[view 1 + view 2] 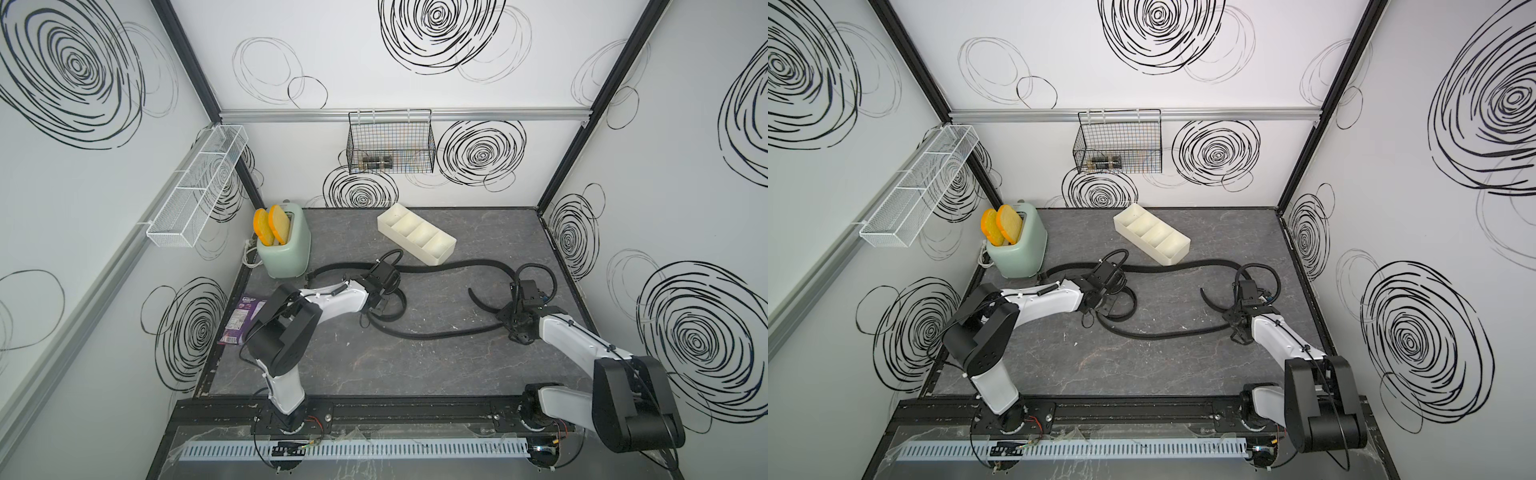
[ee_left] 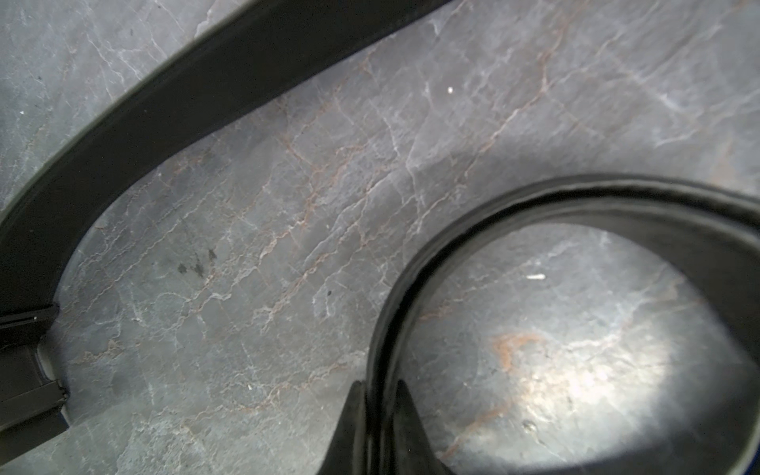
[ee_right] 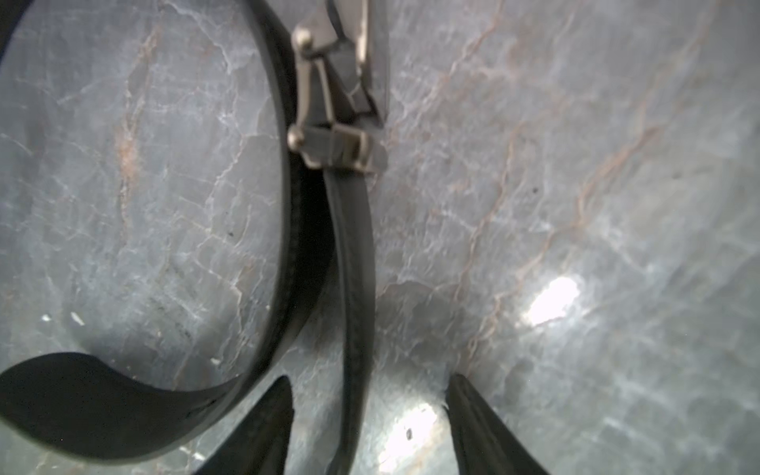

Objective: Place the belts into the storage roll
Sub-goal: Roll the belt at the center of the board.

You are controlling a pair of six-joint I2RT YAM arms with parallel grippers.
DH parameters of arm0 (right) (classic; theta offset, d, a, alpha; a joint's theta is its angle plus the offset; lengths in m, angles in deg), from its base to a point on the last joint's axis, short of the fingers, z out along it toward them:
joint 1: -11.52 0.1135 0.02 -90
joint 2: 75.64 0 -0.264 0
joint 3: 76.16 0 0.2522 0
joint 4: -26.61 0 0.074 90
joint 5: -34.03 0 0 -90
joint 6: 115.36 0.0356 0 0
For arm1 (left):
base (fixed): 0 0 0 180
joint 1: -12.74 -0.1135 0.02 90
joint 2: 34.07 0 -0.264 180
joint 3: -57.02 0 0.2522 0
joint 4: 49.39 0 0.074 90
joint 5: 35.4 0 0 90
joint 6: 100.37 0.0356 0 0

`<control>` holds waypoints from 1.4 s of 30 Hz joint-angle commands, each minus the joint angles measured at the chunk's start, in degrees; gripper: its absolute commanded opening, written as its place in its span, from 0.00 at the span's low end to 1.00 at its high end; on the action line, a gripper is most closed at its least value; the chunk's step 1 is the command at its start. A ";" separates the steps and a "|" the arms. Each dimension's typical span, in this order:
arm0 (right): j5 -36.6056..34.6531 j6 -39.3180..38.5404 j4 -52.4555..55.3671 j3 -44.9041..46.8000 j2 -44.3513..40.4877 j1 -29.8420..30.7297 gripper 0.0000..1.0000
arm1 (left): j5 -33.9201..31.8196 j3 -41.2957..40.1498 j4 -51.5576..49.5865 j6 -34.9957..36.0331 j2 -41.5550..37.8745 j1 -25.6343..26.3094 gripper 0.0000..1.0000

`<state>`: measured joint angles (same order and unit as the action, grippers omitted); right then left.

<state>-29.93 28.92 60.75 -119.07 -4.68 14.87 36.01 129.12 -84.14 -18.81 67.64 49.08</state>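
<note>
Hiding where the belts (image 1: 432,335) loop and cross on the counter (image 1: 374,374), both wrists sit over the straps, so in both top views I cannot tell which strap is which. Both lie outside the tray (image 1: 442,254), and one curves just beside its near end. A purple packet (image 1: 239,320) is half covered by the left arm, and its print is too small to read. In the left wrist view the left fingers (image 2: 349,423) are pinched tight on the edge of a loop (image 2: 411,267), with their bases cut off by the frame. In the right wrist view the right fingers (image 3: 263,427) stand apart astride a strap (image 3: 355,288), with a gap on either side. Near them lies a silvery buckle (image 3: 329,103), which is cut off at the frame's edge.
</note>
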 commanded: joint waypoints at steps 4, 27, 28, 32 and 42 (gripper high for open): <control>-3.48 -4.01 2.77 -0.04 1.66 -2.94 0.29 | 1.89 -2.62 -4.36 1.01 -0.36 0.40 0.00; -13.76 -22.35 3.11 -18.33 -7.94 17.23 0.00 | 3.38 -3.94 -3.31 0.85 -1.17 0.84 0.00; -10.95 -24.36 -0.01 -17.92 -6.93 18.05 0.00 | 3.46 -4.01 -3.33 0.80 -1.25 0.86 0.00; -1.32 -29.90 -8.48 -18.23 -0.84 21.02 0.00 | 6.23 -4.95 -2.50 1.45 -1.61 1.10 0.00; 10.40 -46.13 -11.09 -26.01 17.49 28.98 0.00 | 6.25 -5.35 -2.08 3.11 -0.84 5.18 0.00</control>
<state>-21.91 -8.50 51.99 -141.38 9.39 41.80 38.64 126.30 -82.02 -17.00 65.52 52.42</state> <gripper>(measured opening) 0.067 0.126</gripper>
